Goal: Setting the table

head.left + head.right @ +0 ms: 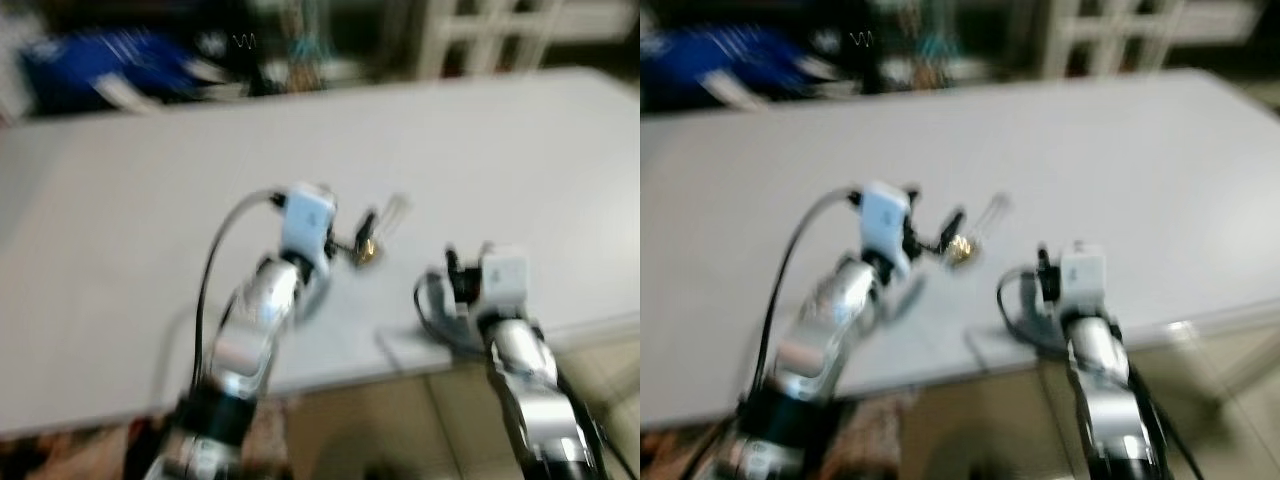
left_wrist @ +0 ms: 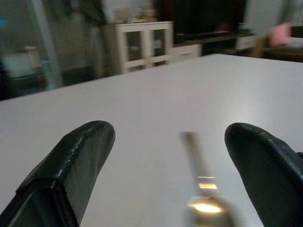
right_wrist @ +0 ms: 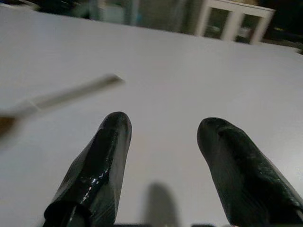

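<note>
A wide white table (image 1: 120, 200) is stretching across the blurred head views. The left gripper (image 1: 345, 235) is reaching over its middle, fingers spread wide apart, and a spoon (image 2: 199, 189) (gold bowl, pale handle) is lying on the table below and beyond them. To the right, the right gripper (image 3: 163, 156) is hovering above the table's near edge, its fingers parted around nothing. A white cabinet (image 2: 142, 45) is standing beyond the table.

One spoon (image 2: 201, 189), one white table (image 1: 520, 160), one white cabinet (image 2: 142, 45), two arms.
</note>
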Robot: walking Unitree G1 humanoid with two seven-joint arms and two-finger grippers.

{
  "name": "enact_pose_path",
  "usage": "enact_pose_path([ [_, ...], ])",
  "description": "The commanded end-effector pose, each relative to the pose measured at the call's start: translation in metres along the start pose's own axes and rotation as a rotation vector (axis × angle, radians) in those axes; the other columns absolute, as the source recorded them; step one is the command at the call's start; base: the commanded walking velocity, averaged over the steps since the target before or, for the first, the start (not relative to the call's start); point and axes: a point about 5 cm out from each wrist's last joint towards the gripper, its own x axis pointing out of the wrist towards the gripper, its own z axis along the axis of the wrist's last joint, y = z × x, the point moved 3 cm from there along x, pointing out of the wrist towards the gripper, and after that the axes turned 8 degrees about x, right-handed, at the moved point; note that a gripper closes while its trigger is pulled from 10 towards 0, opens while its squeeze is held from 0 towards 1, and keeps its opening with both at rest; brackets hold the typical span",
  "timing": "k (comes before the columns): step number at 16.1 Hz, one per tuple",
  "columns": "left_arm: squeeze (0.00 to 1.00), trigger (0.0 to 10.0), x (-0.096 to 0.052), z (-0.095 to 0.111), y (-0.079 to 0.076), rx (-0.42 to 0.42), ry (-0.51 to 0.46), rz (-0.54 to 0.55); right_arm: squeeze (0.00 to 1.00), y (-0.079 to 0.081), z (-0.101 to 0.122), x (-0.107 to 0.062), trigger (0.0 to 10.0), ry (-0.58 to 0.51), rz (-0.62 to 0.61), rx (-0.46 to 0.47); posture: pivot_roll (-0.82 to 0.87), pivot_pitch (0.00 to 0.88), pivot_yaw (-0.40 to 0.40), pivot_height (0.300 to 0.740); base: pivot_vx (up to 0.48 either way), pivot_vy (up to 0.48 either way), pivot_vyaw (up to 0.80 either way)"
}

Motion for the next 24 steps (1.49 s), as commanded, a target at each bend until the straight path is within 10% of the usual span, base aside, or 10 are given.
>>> enact_pose_path([
  [1,0.0,10.0,-0.003,0.003,0.009,0.048,-0.005,0.029,0.0,0.007,0.005,0.002,10.0,-0.013,0.014,0.015,-0.02,0.0,0.022,0.697,0.0,0.0,0.0],
  [24,0.0,10.0,0.009,0.031,-0.002,0.037,-0.032,-0.008,0.0,0.014,-0.003,-0.004,10.0,0.03,0.031,0.0,-0.02,0.0,0.028,0.697,0.163,-0.202,0.08],
])
